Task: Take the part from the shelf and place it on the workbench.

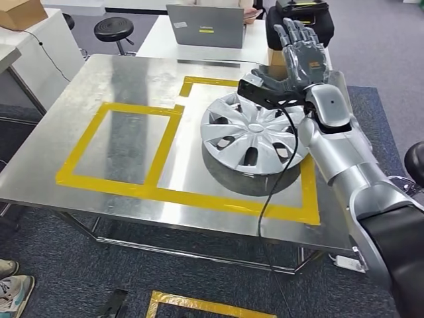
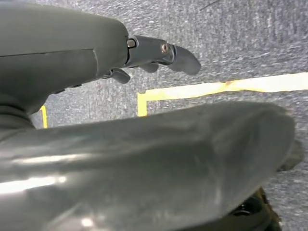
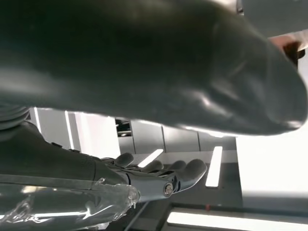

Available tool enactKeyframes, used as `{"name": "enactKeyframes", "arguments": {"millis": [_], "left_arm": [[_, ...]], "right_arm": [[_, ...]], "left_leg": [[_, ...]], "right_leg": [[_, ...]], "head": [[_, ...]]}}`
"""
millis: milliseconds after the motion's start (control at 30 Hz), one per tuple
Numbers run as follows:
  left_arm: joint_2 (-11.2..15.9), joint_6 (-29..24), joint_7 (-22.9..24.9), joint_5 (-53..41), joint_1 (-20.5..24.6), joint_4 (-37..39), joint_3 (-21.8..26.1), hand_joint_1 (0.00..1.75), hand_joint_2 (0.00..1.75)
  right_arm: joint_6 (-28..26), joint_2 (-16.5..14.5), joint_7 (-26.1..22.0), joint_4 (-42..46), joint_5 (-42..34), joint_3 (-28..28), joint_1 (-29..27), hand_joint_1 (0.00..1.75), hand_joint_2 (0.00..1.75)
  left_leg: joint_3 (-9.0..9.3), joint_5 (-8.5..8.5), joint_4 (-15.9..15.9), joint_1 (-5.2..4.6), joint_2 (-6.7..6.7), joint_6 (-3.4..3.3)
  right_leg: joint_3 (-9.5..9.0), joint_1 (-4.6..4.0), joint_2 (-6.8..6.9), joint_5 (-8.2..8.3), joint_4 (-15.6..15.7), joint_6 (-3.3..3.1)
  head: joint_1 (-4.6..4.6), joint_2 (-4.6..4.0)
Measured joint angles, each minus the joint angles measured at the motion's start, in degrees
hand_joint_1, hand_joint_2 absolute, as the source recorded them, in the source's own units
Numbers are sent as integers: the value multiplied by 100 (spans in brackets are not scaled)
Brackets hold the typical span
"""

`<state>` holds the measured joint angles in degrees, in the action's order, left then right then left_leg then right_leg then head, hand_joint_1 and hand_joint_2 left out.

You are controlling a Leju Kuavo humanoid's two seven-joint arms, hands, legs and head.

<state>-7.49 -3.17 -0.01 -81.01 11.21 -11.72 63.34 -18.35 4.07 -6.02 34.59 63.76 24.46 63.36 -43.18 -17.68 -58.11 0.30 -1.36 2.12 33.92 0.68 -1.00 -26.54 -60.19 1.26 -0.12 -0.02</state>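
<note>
- Nearest to me, yellow floor tape (image 1: 200, 304) is lying on the grey carpet just in front of the counter, and a pair of shoes (image 1: 14, 285) belonging to a person is standing at the near left corner of my head view.
- My left robot hand (image 2: 160, 53) is hanging over that same carpet in its wrist view – the fingers (image 2: 181, 58) are lying out fairly straight with nothing between them, so it is holding nothing.
- The counter (image 1: 100, 79), a bare metal sheet, is carrying yellow tape outlines (image 1: 107, 182): one rectangle on the left and a larger one on the right.
- The part, a silver wheel cover (image 1: 252, 132), is lying face up inside the right-hand outline, flat on the counter as far as I can tell.
- My right arm (image 1: 345, 152) is reaching in from the lower right, with its black cable (image 1: 277, 185) looping down across the near edge of the wheel cover.
- My right robot hand (image 1: 300, 56) is hovering above the far right rim of the wheel cover, fingers pointing up and roughly side by side – it is gripping nothing and I am seeing no contact with the part.
- In the right wrist view those fingers (image 3: 181, 173) are lying stretched out side by side, with ceiling lights beyond them.
- Farther back, a grey laptop (image 1: 205, 26) is sitting on a white table, a black bag (image 1: 300, 16) is standing just behind my right robot hand, and a black stool (image 1: 114, 30) is standing to the left of that table.
- At the far left corner, a cardboard box (image 1: 22, 13) is resting on another white surface.
</note>
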Motion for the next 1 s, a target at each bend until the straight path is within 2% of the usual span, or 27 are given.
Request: {"name": "enactKeyframes", "arguments": {"millis": [33, 100, 133, 167, 200, 233, 267, 333, 367, 433, 467, 500, 533, 600, 633, 667, 700, 733, 767, 800, 833, 867, 900, 933, 967, 1000], "left_arm": [[-1, 1, 1, -1, 3, 0, 1, 0, 0], [-8, 4, 3, -3, 19, 0, 1, 0, 0], [-12, 5, 3, -4, 24, 0, 1, 0, 0], [-17, 7, 3, -5, 26, 0, 1, 0, 0], [-20, 7, 3, -7, 28, 0, 1, 0, 0], [-22, 7, 3, -8, 32, 0, 1, 0, 0], [-22, 7, 2, -9, 40, 0, 1, 0, 0], [-22, 7, 1, -10, 71, 0, 1, 0, 0], [-22, 7, 1, -10, 84, 0, 1, 0, 0], [-20, 11, 1, -11, 86, 0, 1, 0, 0], [-15, 15, 1, -14, 80, 0, 1, 0, 0], [-8, 19, 1, -17, 76, 0, 1, 0, 0], [-2, 22, 1, -21, 76, 0, 1, 0, 0], [5, 22, 1, -33, 81, 0, 1, 0, 0], [5, 23, 1, -39, 79, 0, 1, 0, 0], [4, 24, 1, -42, 75, 0, 1, 0, 0], [1, 25, 1, -44, 71, 0, 1, 0, 0], [-3, 26, 1, -44, 70, 0, 1, 0, 0], [-8, 29, 1, -45, 71, 0, 1, 0, 0], [-12, 33, 1, -46, 72, 0, 1, 0, 0], [-13, 38, 1, -48, 73, 0, 1, 0, 0], [-13, 44, 1, -50, 75, 0, 1, 0, 0], [-13, 49, 2, -52, 75, 0, 1, 0, 0], [-12, 54, 4, -54, 73, 0, 1, 0, 0], [-11, 58, 8, -53, 68, 0, 1, 0, 0], [-10, 62, 13, -52, 61, 0, 1, 0, 0]], "right_arm": [[-1, -5, 1, -2, 0, 0, 11, 0, 0], [-3, -9, 1, -2, 0, 0, 18, 0, 0], [-3, -9, 1, -3, 0, 0, 19, 0, 0], [-3, -9, 1, -4, 0, 0, 19, 0, 0], [-3, -9, 1, -5, 0, 0, 21, 0, 0], [-4, -9, 1, -6, -1, 0, 26, 0, 0], [-7, -9, 1, -5, -1, -1, 36, 0, 0], [-16, -5, 1, -3, -3, -6, 68, 0, 0], [-21, -4, 2, -4, -3, -8, 75, 0, 0], [-26, -1, 2, -17, -4, -8, 45, 0, 0], [-27, 2, 2, -27, -4, -7, 16, 0, 0], [-28, 5, 1, -35, -5, -7, -7, 0, 0], [-30, 9, -2, -40, -5, -7, -20, 0, 0], [-32, 11, -5, -46, -7, -7, -24, 0, 0], [-32, 11, -6, -51, -7, -7, -26, 0, 0], [-32, 11, -6, -57, -7, -7, -29, 0, 0], [-32, 11, -6, -63, -7, -7, -30, 0, 0], [-33, 11, -6, -66, -7, -7, -26, 0, 0], [-35, 11, -6, -66, -7, -7, -13, 0, 0], [-38, 9, -7, -64, -7, -7, 9, 0, 0], [-44, 5, -9, -62, -8, -7, 31, 0, 0], [-50, 2, -10, -61, -11, -8, 51, 0, 0], [-55, -1, -13, -60, -15, -8, 63, 0, 0], [-59, -2, -14, -61, -18, -8, 64, 0, 0], [-60, -3, -14, -63, -21, -8, 65, 0, 0], [-61, -5, -14, -64, -21, -7, 66, 0, 0]], "left_leg": [[-82, -280, -257, 6, 20, 24], [-273, -858, -1045, 10, 34, 60], [-319, -1003, -1373, 10, 35, 69], [-300, -1042, -1578, 10, 35, 71], [-185, -981, -1589, 10, 35, 66], [30, -886, -1415, 10, 36, 55], [332, -839, -1114, 11, 40, 39], [902, -918, -408, -8, 45, -13], [1053, -977, -182, -26, 46, -50], [1073, -960, -32, -57, 48, -144], [1041, -902, -16, -62, 53, -191], [1001, -841, -1, -59, 59, -240], [950, -776, 13, -52, 65, -280], [824, -662, 13, -55, 68, -328], [755, -603, 12, -56, 68, -333], [681, -542, 11, -57, 67, -335], [601, -478, 10, -57, 67, -331], [523, -413, 9, -56, 66, -322], [454, -352, 4, -56, 66, -308], [393, -295, -2, -63, 63, -286], [354, -236, -1, -67, 62, -258], [332, -181, 2, -67, 60, -225], [318, -122, 19, -63, 58, -189], [313, -61, 45, -55, 57, -151], [293, -63, 52, -45, 57, -113], [254, -166, -4, -38, 58, -78]], "right_leg": [[59, 5, 7, 59, 2, -34], [194, -1, 21, 170, 2, -59], [264, -5, 31, 224, 2, -57], [337, -8, 41, 280, 1, -50], [409, -11, 47, 335, 1, -40], [475, -12, 51, 390, 0, -26], [534, -12, 53, 442, -1, -8], [626, -20, 63, 539, -6, 44], [652, -17, 69, 594, 5, 78], [683, 3, 74, 708, 54, 152], [711, 17, 74, 684, 49, 183], [758, 23, 73, 559, -47, 207], [831, 24, 70, 340, -261, 225], [1002, 12, 68, -200, -966, 244], [1056, 4, 67, -361, -1308, 249], [1051, -5, 67, -406, -1520, 247], [961, -12, 67, -345, -1559, 239], [768, -17, 67, -222, -1394, 225], [491, -22, 65, -128, -1078, 206], [166, -33, 65, -122, -666, 189], [-87, -45, 64, -158, -322, 174], [-242, -59, 61, -214, -74, 159], [-301, -76, 60, -241, 51, 137], [-262, -84, 62, -196, 70, 102], [-230, -81, 71, -133, 95, 58], [-189, -74, 81, -55, 112, 7]], "head": [[-10, 0], [-19, 0], [-20, 0], [-19, 0], [-19, 0], [-20, 0], [-20, 0], [-15, 0], [-13, 0], [-12, 0], [-9, 0], [-1, 0], [5, 0], [19, 0], [19, 0], [20, 0], [22, 0], [21, 0], [22, 0], [23, 0], [16, 0], [23, 0], [30, 1], [37, 1], [52, 1], [45, 1]]}}
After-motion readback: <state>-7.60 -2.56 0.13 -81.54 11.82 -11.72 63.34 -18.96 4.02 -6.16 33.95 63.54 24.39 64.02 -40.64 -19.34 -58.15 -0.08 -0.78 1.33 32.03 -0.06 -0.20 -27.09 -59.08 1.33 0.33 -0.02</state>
